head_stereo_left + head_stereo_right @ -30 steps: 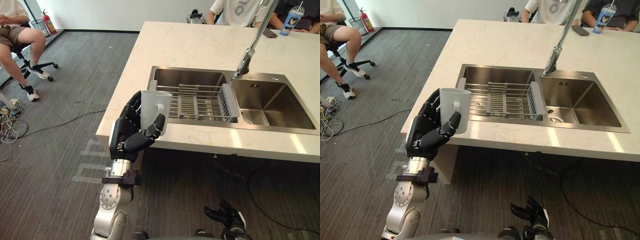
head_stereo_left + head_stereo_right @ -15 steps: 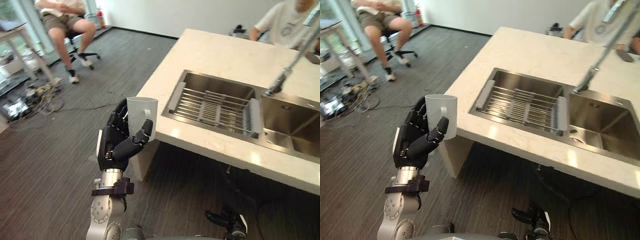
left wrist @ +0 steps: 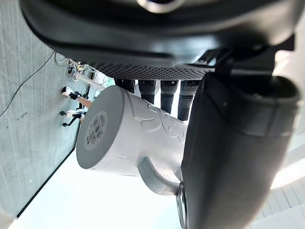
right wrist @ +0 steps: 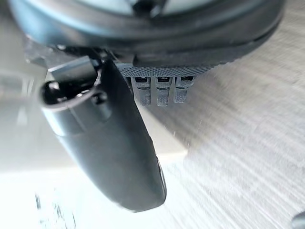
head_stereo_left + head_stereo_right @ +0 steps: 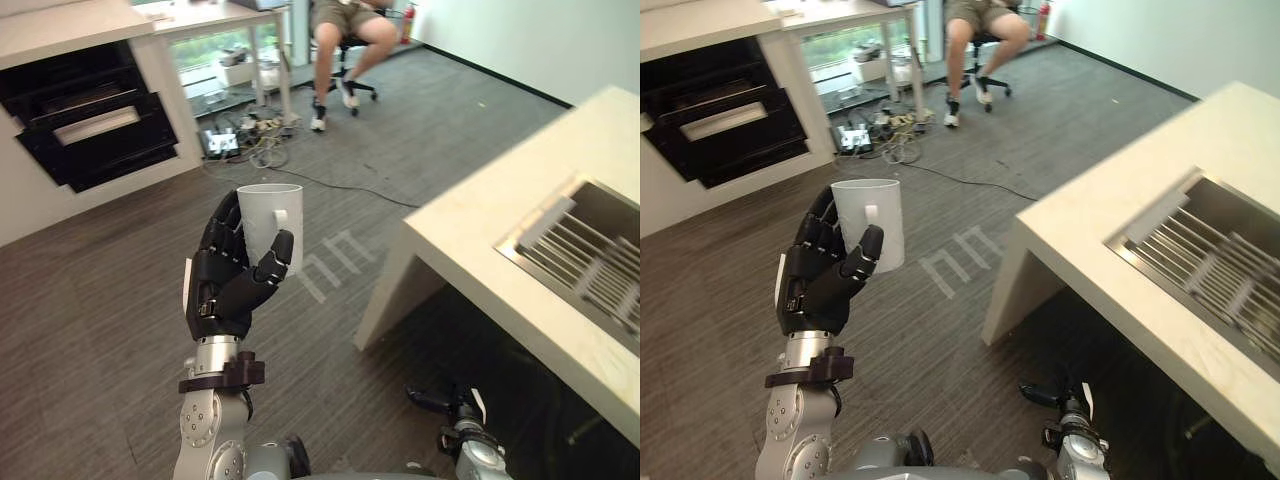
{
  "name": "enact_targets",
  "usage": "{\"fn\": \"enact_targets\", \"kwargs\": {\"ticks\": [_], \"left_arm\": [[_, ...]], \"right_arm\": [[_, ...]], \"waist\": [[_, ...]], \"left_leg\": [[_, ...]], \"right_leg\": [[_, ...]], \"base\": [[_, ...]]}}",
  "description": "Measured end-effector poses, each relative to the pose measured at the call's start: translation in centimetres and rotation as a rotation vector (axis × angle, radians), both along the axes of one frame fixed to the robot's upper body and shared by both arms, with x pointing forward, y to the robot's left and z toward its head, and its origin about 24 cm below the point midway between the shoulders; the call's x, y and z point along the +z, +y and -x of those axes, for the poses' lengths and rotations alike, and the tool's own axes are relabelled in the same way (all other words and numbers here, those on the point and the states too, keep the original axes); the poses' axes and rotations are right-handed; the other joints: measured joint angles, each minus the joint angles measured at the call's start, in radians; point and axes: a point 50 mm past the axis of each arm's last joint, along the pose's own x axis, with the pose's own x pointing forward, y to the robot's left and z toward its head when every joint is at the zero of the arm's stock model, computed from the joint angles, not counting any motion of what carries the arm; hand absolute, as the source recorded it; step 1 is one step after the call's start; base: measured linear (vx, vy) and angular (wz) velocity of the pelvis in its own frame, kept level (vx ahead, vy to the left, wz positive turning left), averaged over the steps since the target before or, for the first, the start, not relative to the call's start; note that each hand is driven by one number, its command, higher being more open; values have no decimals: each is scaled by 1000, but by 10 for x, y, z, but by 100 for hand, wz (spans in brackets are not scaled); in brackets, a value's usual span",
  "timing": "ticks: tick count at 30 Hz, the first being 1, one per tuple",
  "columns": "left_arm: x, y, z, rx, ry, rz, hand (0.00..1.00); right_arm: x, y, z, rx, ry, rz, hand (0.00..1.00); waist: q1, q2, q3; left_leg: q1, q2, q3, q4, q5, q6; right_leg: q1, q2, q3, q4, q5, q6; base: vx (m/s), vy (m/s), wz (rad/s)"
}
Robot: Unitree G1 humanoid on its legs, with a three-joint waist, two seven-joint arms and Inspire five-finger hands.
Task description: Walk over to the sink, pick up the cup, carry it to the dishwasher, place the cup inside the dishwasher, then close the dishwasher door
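Left eye view | left hand [image 5: 232, 285] curled round cup [image 5: 266, 214] | right hand [image 4: 109, 143] loose | step: carrying | next: walk to dishwasher

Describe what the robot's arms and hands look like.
The left hand is black, with segmented fingers, a stout thumb and a white patch along the palm's edge. A black collar rings its wrist, above a silver-grey left arm with a round bolted joint. The right hand is dark too, with a white piece at its side.
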Motion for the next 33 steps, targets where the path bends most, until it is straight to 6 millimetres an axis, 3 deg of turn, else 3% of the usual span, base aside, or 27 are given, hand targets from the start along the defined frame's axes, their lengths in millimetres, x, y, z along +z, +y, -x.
{"fn": "enact_targets", "kwargs": {"ticks": [2, 3, 5, 8, 9, 10, 11, 13, 16, 17, 18, 24, 28, 31, 33], "left_arm": [[-1, -1, -2, -10, 2, -5, 30], [0, -3, -2, -18, -2, 4, 30], [2, -4, -4, -25, -12, 17, 30], [4, -2, -1, -14, -27, 19, 30], [5, 1, 1, 1, -38, 18, 30], [4, 2, 3, 13, -35, 27, 30], [4, 2, 4, 19, -33, 34, 30], [-1, 6, 9, 53, -14, 46, 30], [-9, 10, 12, 81, 28, 49, 30], [-14, 11, 13, 87, 49, 45, 30], [-19, 25, 13, 117, 78, -12, 30], [-20, 28, 13, 133, 81, -7, 30], [-31, 23, 11, 117, 134, 0, 30], [-40, 17, 6, 93, 173, -1, 30], [-44, 13, -7, 86, 196, -8, 30]], "right_arm": [[1, 4, -2, 19, -8, -2, 90], [4, 10, -5, 24, -30, -11, 90], [11, 15, -8, 34, -79, -17, 90], [22, 19, -14, 57, -143, -11, 90], [26, 24, -19, 87, -166, -9, 90], [29, 26, -23, 119, -181, 9, 90], [31, 26, -25, 131, -188, 16, 90], [37, 26, -34, 173, -221, 46, 90], [36, 20, -33, 189, -206, 80, 90], [32, 17, -29, 195, -182, 98, 90], [4, 9, 4, 203, 13, 129, 90], [5, 9, 4, 202, 7, 130, 90], [1, 8, 21, 187, 43, 128, 90], [0, 9, 23, 181, 50, 122, 90], [7, 7, 9, 159, 2, 131, 90]], "waist": [[7, 0, 0], [8, 2, 1], [9, 2, 1], [35, -27, -18], [46, -56, -36], [55, -57, -48], [66, -52, -53], [84, -38, -63], [89, -38, -65], [88, -36, -66], [59, -3, -70], [60, -4, -71], [27, -5, -91], [16, 1, -91], [2, 17, -59]], "left_leg": [[24, -24, -45, -13, 3, 7], [52, -42, -88, -23, 1, 4], [85, -55, -140, -30, -6, -8], [128, -61, -147, -36, -26, -43], [134, -64, -147, -29, -41, -64], [135, -44, -162, -15, -59, -80], [135, -30, -172, -11, -64, -89], [136, 13, -197, -20, -75, -107], [168, 24, -209, -77, -59, -124], [181, 21, -209, -103, -46, -126], [176, 8, -235, -181, 24, -115], [192, 21, -197, -194, 24, -115], [206, 22, -188, -247, 40, -121], [196, 22, -201, -255, 54, -132], [141, 19, -205, -194, 58, -144]], "right_leg": [[-35, 46, 70, -51, -30, 6], [-73, 97, 144, -94, -44, 20], [-92, 141, 210, -165, -43, 25], [-99, 136, 196, -269, 26, 61], [-99, 132, 177, -318, 118, 49], [-76, 146, 157, -342, 103, 77], [-60, 162, 147, -366, 103, 76], [-19, 205, 120, -430, 117, 57], [18, 225, 106, -484, 128, 41], [32, 225, 105, -511, 136, 41], [65, 245, 111, -638, 232, 26], [53, 252, 143, -645, 238, 27], [78, 248, 122, -703, 253, 26], [79, 243, 83, -718, 258, 25], [94, 230, -15, -715, 256, 24]], "base": [[282, 101, 96], [283, 37, 103], [305, -19, 115], [242, -111, 84], [283, -264, 75], [234, -251, 57], [218, -252, 30], [189, -237, 11], [102, -119, 7], [56, -45, 0], [34, -29, 1], [0, -2, -17], [40, -14, 1], [84, -33, 26], [-26, -42, 78]]}}
